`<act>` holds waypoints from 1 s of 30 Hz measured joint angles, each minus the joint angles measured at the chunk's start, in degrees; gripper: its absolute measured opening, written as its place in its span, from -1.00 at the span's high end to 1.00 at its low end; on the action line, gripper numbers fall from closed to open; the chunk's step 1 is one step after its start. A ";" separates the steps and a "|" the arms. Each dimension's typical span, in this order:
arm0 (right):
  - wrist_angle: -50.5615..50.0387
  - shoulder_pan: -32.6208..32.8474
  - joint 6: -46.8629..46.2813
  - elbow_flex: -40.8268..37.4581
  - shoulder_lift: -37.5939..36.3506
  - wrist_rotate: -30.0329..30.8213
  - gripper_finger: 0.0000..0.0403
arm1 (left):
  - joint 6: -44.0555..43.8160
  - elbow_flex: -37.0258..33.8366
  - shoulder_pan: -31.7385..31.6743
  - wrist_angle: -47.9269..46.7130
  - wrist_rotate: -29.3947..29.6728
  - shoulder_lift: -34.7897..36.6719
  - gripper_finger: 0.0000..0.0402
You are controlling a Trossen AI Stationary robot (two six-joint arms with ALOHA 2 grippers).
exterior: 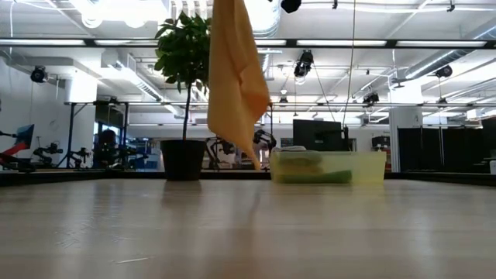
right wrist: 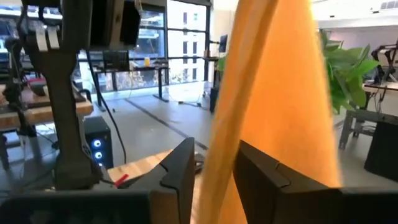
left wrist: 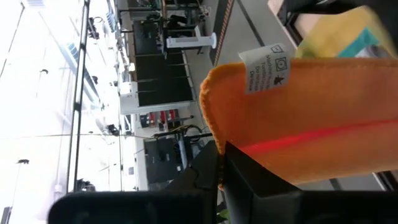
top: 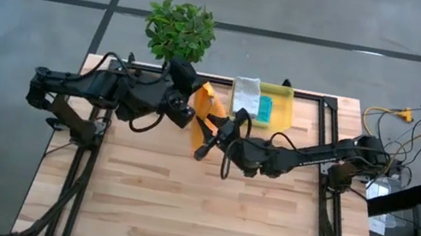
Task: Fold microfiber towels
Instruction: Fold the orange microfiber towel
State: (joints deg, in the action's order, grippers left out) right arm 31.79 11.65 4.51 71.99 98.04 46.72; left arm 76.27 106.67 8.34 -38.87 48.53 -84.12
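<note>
The surface (top: 202, 212) is a pale wooden top on a dark frame, mostly bare toward the near edge. Beyond it the low view opens onto a large hall with white ceiling beams, hanging lamps, dark monitors and racks. A potted plant (top: 180, 29) stands at the far edge, left of centre.

The left arm reaches in from the left and the right arm from the right; they meet over the far middle of the surface. Between them hangs the orange towel (exterior: 235, 81), held up clear of the wood with its long axis vertical. It drapes in loose folds and narrows to a corner that points down, stopping just above the surface.

A translucent yellow bin (top: 284, 112) sits at the far edge, right of the plant, with a light grey towel (top: 245, 92) and a teal towel (top: 264, 108) inside.

The left tool (left wrist: 221, 177) is pressed together, pinching the orange towel at its hemmed edge near a corner. The right tool (right wrist: 214, 168) has its two fingers on either side of a hanging fold, narrowly apart, and whether they press the cloth I cannot tell.

From above, the towel shows only as a small orange patch between the arms. The low view shows its lower part but neither tool. Only the left wrist view shows the white care label (left wrist: 266, 67) sewn near the corner.
</note>
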 joint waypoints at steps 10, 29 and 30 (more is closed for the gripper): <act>-0.22 0.07 -1.53 -1.54 -0.02 3.50 0.69 | 0.64 0.50 -2.24 2.92 0.16 0.89 1.00; -0.77 -2.14 -5.87 -1.14 -0.15 -2.75 0.29 | 0.67 0.44 -3.89 4.53 -0.20 1.01 1.00; -1.81 -2.35 -6.49 -1.14 -0.15 -2.20 0.28 | 0.69 0.44 -3.89 5.11 -0.20 1.01 1.00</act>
State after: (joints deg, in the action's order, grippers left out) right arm 29.98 9.30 -1.97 70.85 97.89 44.52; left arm 76.96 107.11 4.45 -33.76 48.34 -83.11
